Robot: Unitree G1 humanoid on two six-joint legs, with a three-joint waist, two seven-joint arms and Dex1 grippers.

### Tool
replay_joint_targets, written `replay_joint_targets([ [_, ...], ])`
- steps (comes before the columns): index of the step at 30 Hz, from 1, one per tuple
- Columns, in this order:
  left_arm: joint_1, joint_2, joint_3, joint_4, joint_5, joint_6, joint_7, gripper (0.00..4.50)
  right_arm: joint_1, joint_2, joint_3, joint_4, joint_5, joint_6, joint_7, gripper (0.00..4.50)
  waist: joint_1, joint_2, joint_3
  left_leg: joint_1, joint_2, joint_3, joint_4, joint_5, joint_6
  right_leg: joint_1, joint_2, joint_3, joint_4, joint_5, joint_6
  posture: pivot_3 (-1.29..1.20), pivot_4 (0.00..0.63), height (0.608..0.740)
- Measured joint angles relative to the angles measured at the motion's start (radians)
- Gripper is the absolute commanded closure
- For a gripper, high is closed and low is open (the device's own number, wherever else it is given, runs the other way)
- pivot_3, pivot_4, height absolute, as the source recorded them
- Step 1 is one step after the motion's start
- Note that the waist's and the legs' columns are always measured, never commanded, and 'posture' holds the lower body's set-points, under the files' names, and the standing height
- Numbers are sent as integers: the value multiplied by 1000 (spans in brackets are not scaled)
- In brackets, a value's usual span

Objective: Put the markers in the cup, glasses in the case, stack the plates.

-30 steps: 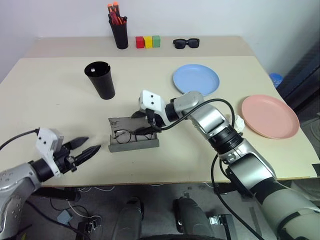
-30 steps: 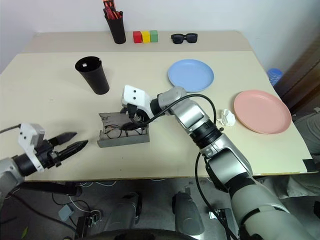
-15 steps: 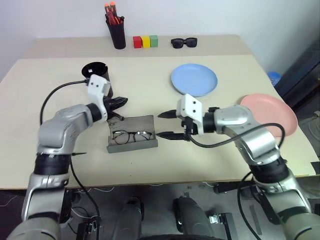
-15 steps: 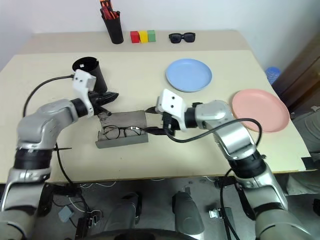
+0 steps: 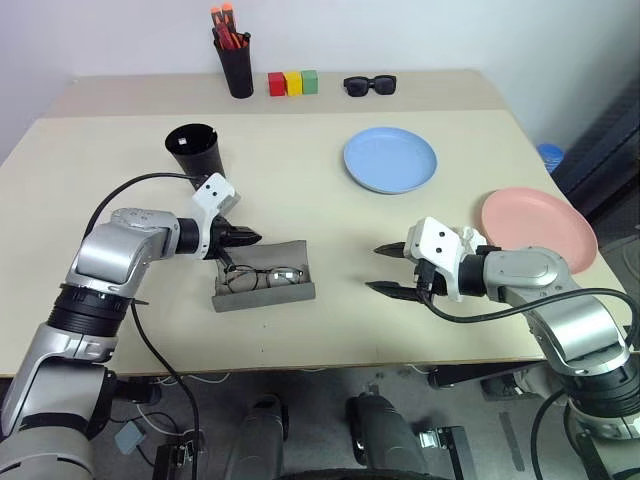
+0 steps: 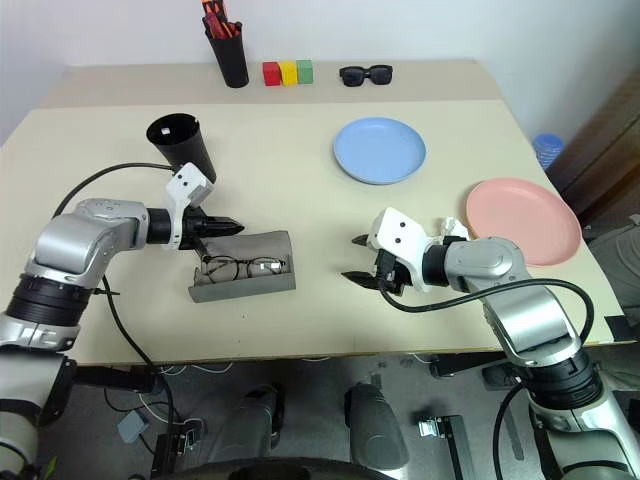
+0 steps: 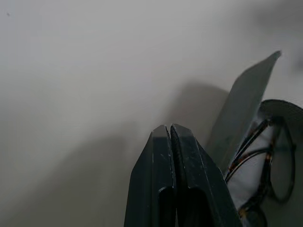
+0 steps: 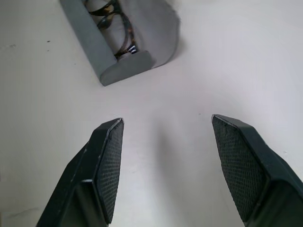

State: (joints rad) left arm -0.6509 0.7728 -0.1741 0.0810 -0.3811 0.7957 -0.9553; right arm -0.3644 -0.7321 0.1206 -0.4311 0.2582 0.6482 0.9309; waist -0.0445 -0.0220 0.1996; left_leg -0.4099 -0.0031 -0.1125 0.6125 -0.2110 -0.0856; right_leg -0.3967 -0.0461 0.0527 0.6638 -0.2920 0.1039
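Since one second ago both arms have changed places. My left gripper (image 5: 252,238), which was low at the near left edge of the table (image 5: 300,200) with fingers apart, is now at the back left corner of the case (image 5: 264,286), and its fingers are pressed together on nothing. My right gripper (image 5: 388,270), which was over the case, has gone back to the right and now hangs over bare table between the case and the pink plate (image 5: 538,232). Its fingers stand apart and hold nothing.

The case is open on the near left part of the table, its lid leaning back. Its long axis runs left to right, a little tilted. The glasses (image 5: 262,277) lie inside it along the same axis, lenses side by side.

The cup (image 5: 198,158) stands upright behind the case, mouth up. I cannot see anything inside it. At the far edge a black holder (image 5: 238,65) keeps the orange-capped markers (image 5: 228,22), upright. Beside it are three small blocks (image 5: 294,83), red, yellow and green, and black sunglasses (image 5: 371,86).

The blue plate (image 5: 390,160) lies flat on the right middle of the table. The pink plate lies well apart from it, near the right edge. They are not stacked. A small crumpled white thing (image 6: 453,228) lies just beside the pink plate.
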Motion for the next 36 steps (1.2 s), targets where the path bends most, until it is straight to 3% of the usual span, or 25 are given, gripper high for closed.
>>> replay_joint_targets([
  [7,143,64,42,-185,-31,-36,-86,4464,-61,25,21,128,-32,-39,-40,1518,-1,0,0,0,0,0,0,0,0,0,0,0,0,0,0,0,150,740],
  [16,298,106,87,-321,-34,-98,-72,4464,-238,112,68,400,-160,-137,-157,1518,1,1,0,0,0,0,0,0,0,0,0,0,0,0,0,0,150,740],
  [23,343,26,239,-323,-85,-137,2,4464,-412,175,187,809,-407,-452,-322,1518,-5,1,1,0,0,1,0,0,0,-1,0,1,0,0,0,0,150,740],
  [30,473,10,351,-462,-192,-146,1,4464,-601,266,258,1268,-578,-749,-496,1518,-10,1,1,0,0,2,-1,0,0,-1,0,1,0,0,0,0,150,740],
  [33,522,10,356,-517,-207,-139,19,4500,-656,291,279,1417,-630,-827,-540,2385,-7,1,1,0,0,1,0,0,0,-1,0,1,0,0,0,0,150,740],
  [36,539,6,359,-541,-227,-124,47,4500,-678,309,279,1501,-650,-874,-563,3948,-7,1,1,0,0,1,0,0,0,-1,0,1,1,0,0,0,150,740],
])
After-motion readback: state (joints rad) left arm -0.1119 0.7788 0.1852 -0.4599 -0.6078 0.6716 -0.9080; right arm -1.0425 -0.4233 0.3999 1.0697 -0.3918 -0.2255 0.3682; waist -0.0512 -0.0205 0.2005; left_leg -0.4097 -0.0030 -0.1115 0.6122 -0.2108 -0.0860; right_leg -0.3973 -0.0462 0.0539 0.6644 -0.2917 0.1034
